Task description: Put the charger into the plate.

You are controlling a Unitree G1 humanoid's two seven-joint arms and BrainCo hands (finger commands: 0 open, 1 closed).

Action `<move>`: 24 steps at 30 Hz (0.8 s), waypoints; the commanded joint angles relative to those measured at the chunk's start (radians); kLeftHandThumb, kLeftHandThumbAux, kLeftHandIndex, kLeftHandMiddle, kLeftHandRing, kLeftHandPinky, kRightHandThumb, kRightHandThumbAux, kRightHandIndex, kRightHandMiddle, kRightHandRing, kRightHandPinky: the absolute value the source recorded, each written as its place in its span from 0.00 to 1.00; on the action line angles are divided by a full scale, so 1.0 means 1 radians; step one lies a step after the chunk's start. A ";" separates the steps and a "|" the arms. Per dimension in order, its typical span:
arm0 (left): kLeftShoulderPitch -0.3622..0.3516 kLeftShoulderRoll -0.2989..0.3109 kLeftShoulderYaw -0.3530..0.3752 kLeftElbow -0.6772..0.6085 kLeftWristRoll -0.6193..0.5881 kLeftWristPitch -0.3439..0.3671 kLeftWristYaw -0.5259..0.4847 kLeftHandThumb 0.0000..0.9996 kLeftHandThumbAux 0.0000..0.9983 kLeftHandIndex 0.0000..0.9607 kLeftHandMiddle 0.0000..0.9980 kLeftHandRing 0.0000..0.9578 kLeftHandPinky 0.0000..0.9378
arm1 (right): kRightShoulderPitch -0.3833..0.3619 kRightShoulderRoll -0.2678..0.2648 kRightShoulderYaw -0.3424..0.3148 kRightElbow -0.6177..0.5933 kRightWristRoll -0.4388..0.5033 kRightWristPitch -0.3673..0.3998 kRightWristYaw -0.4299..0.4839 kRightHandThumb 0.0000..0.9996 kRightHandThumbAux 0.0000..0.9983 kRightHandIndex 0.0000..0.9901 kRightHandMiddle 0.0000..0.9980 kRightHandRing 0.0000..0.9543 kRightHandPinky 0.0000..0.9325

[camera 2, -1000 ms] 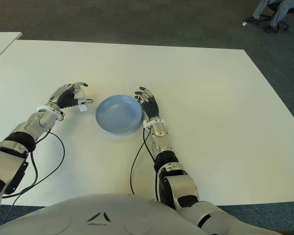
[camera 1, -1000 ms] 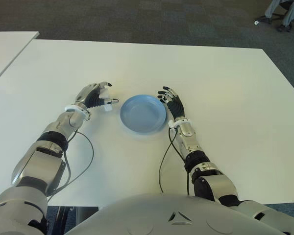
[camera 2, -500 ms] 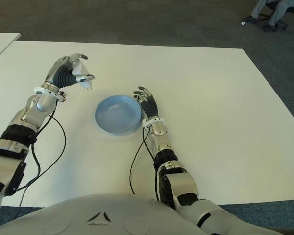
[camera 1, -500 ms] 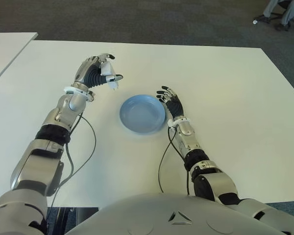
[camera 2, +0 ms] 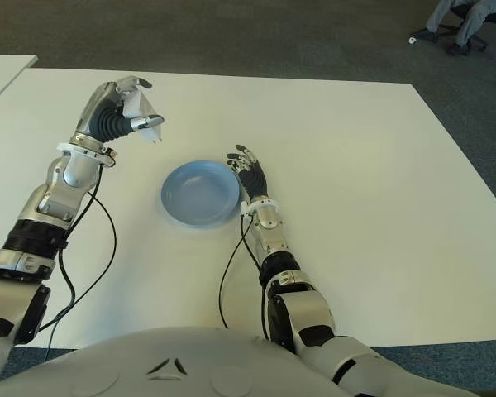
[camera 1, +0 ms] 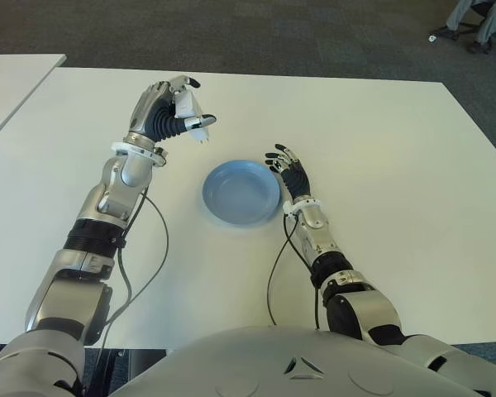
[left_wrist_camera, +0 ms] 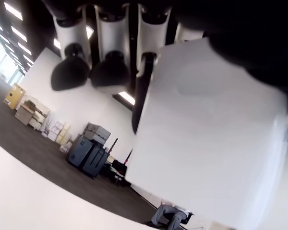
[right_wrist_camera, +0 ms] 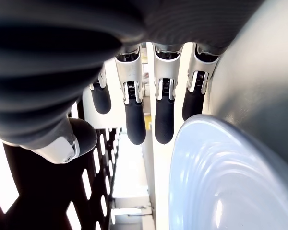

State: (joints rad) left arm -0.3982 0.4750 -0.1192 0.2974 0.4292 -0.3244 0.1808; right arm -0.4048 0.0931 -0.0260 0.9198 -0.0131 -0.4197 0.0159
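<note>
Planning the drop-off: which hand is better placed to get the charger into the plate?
Left. The left hand already grips the white block-shaped charger, raised beyond and left of the round blue plate. The right hand is open and empty at the plate's right rim.

white table (camera 1: pixel 380 149), blue plate (camera 1: pixel 240 192) near its middle

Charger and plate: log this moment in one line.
left robot hand: holds charger, raised left of plate | right robot hand: open beside plate | plate: empty
</note>
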 commanded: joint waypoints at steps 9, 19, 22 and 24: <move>0.030 -0.092 -0.028 -0.090 0.036 0.091 -0.007 0.75 0.70 0.46 0.87 0.90 0.94 | 0.020 0.003 -0.009 0.052 0.008 0.036 -0.006 0.00 0.51 0.12 0.31 0.29 0.24; 0.072 -0.201 -0.143 -0.013 0.098 0.066 0.021 0.75 0.70 0.46 0.87 0.90 0.94 | 0.017 0.018 -0.017 0.042 0.008 0.053 -0.046 0.00 0.51 0.11 0.32 0.29 0.22; 0.081 -0.207 -0.150 -0.011 0.100 0.060 0.020 0.75 0.70 0.46 0.88 0.90 0.94 | 0.018 0.018 -0.014 0.035 0.005 0.057 -0.050 0.00 0.51 0.11 0.32 0.29 0.21; 0.084 -0.212 -0.154 -0.002 0.102 0.052 0.024 0.75 0.70 0.46 0.88 0.90 0.94 | 0.019 0.017 -0.011 0.031 0.003 0.059 -0.050 0.00 0.51 0.11 0.31 0.29 0.21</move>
State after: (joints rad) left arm -0.3199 0.2587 -0.2698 0.2809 0.5238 -0.2614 0.2050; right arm -0.4179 0.1039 -0.0351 0.9257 -0.0105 -0.4187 -0.0219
